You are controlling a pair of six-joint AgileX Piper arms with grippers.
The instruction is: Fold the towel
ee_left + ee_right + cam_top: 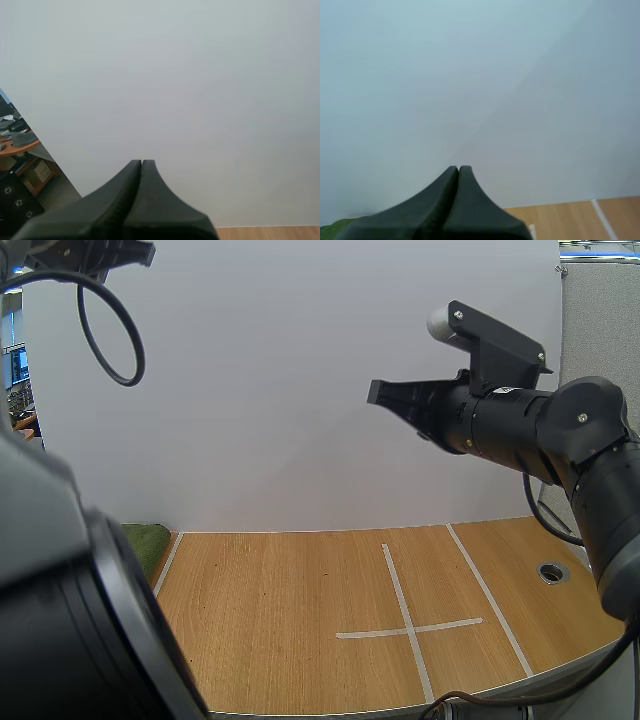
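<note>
My right gripper (378, 392) is raised high over the wooden table (300, 620), pointing left toward the white back wall. Its fingers lie together as one dark wedge (458, 171) with nothing between them. My left gripper (142, 164) is also shut on nothing and faces the white wall; the left arm (60, 620) looms large at the near left of the high view. A small patch of green cloth (147, 543) shows at the table's far left edge, partly hidden behind the left arm; a sliver of the green cloth (335, 227) appears beside the right fingers.
White tape lines (408, 628) form a cross on the table's right half, with a longer tape line (490, 595) to the right of it. A round cable hole (553, 572) sits at the far right. A white wall (300, 390) stands behind the table.
</note>
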